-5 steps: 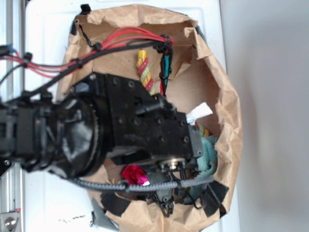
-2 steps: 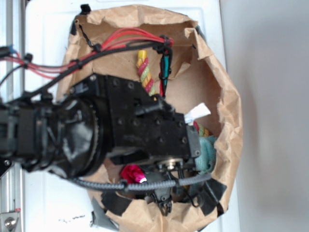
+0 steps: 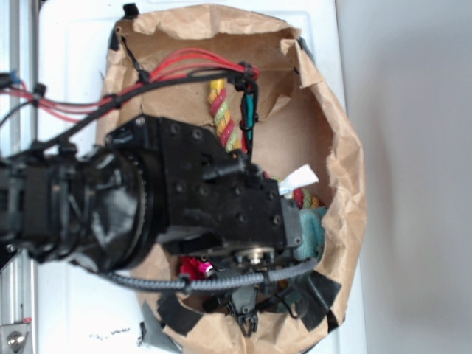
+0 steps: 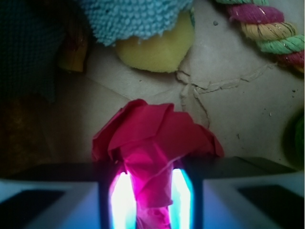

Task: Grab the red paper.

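In the wrist view the red paper (image 4: 152,129), a wrinkly wad with rose-like folds, lies on the brown paper floor with its lower part squeezed between my two fingers. My gripper (image 4: 151,174) is shut on that narrow pinched part, and glowing pads show on each side of it. In the exterior view only a small patch of the red paper (image 3: 193,267) shows under the black arm (image 3: 199,199), which hides the fingers.
A teal cloth (image 4: 133,19) and a yellow object (image 4: 157,47) lie just beyond the wad. A striped rope (image 4: 267,28) runs at the upper right and a green ball (image 4: 298,138) sits at the right edge. Brown paper walls (image 3: 346,162) ring the space.
The arm has shifted a little left and down. Less of the red paper shows beneath it, and more of the striped rope is uncovered.
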